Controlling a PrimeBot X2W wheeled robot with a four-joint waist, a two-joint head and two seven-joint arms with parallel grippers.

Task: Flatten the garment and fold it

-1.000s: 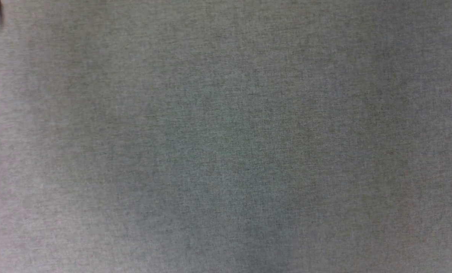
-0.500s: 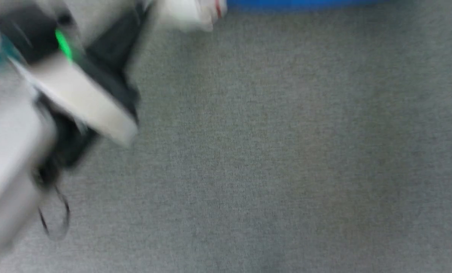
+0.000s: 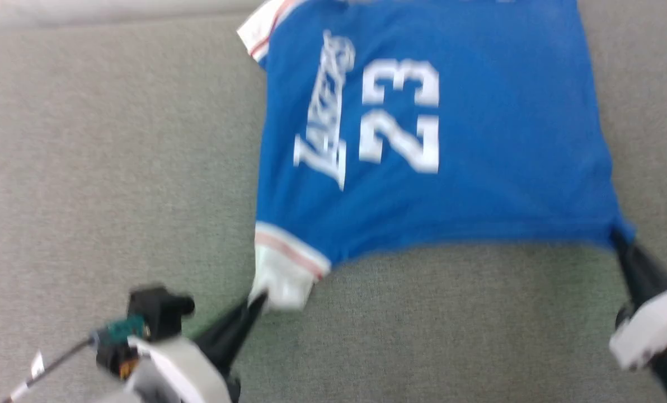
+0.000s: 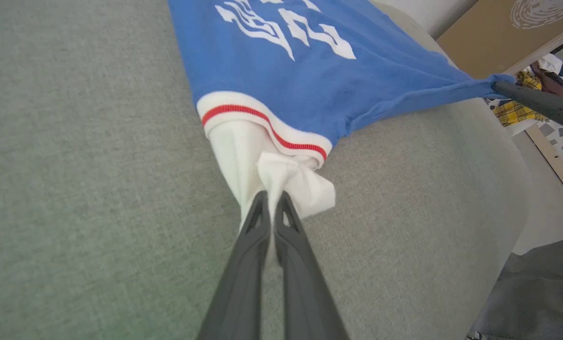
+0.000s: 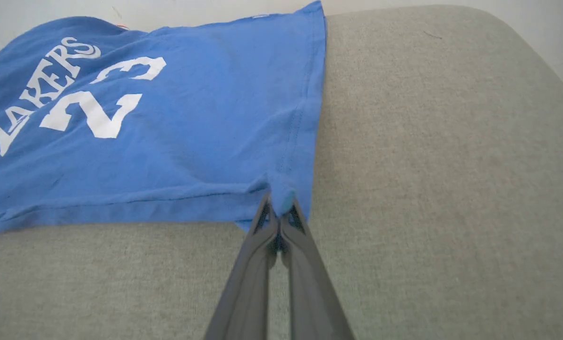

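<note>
Broadly spread on the grey upholstered surface (image 3: pixel 115 168), the garment (image 3: pixel 479 140) fills the upper middle and right of the head view. Its collar-to-hem axis runs across the frame, neck end to the left and hem to the right, so the white lettering (image 3: pixel 367 112) climbs the frame with its letter tops facing left. At the lower left the left gripper (image 3: pixel 261 296) reaches up and to the right, its jaws pinched tight on the bunched white sleeve (image 3: pixel 280 274). At the lower right the right gripper (image 3: pixel 617 235) slants up and to the left, its jaws closed on the blue hem corner (image 3: pixel 624 226). The near edge of the cloth bows between the two holds. The left wrist view gives the red stripe on the cuff (image 4: pixel 262 123) sharply, which is blurred from the head. In its upper right it shows the other arm's fingers on the stretched corner, plus a heap of clothes (image 4: pixel 522 101) past the surface's rounded edge. The right wrist view shows the hem's stitched seam (image 5: pixel 295 127) and a pale wall (image 5: pixel 404 4) beyond.
</note>
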